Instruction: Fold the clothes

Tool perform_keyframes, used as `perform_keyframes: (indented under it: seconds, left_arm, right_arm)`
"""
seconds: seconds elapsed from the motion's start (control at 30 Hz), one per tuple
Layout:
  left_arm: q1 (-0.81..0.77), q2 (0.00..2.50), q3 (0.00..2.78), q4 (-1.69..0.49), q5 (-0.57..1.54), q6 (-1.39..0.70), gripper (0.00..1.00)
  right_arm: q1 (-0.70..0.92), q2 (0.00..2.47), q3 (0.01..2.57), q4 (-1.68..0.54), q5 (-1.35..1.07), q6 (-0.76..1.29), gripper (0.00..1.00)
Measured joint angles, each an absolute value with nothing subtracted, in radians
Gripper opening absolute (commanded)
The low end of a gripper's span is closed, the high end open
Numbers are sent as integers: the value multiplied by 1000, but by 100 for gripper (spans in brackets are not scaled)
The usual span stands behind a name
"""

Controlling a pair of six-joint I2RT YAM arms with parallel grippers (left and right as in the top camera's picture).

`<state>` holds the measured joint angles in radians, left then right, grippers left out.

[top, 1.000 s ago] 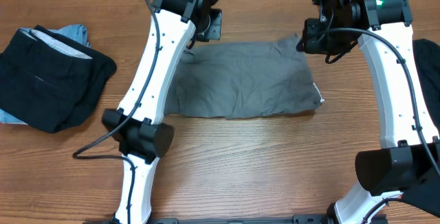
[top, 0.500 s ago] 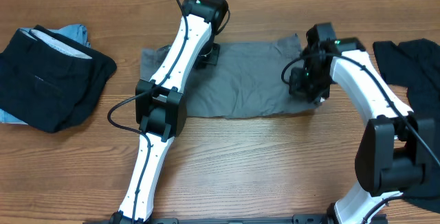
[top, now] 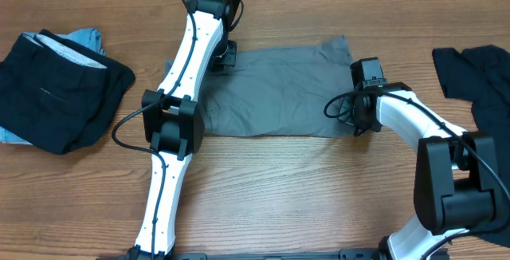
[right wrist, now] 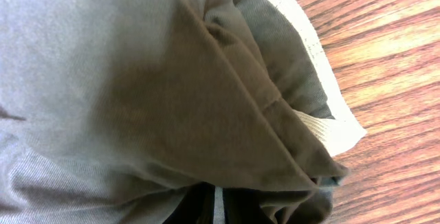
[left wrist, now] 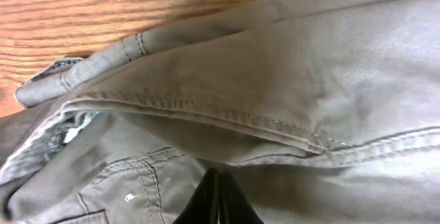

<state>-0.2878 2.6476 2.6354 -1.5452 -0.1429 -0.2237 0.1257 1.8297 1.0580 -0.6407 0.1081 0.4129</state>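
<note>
The grey garment [top: 279, 92] is matt woven cloth, wrinkled, with stitched seams. The desk [top: 319, 196] is smooth grained wood.

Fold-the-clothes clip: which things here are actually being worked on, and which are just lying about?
Being worked on:
- grey garment
- left gripper and right gripper, both closed but not gripping its fabric

Lying about, untouched:
- black garment pile at the left
- light-blue garment peeking from under it
- black garment at the right edge
</note>
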Motion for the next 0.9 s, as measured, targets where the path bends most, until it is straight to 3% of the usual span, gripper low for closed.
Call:
perform_keyframes:
  seconds: [0.47,0.73,0.9]
  left_arm:
    - [-139,2648,2661,-1519,-131,-262,4]
    - [-144,2627,2421,-1352,-134,-263,4]
    - [-149,2627,2480,-1376,-178,-255,4]
  right_arm:
    - [126,1832,1092,-764,93,418,4]
    - [126,1832,1093,-778,93,418,4]
    - [126,1833,1095,-783,93,418,4]
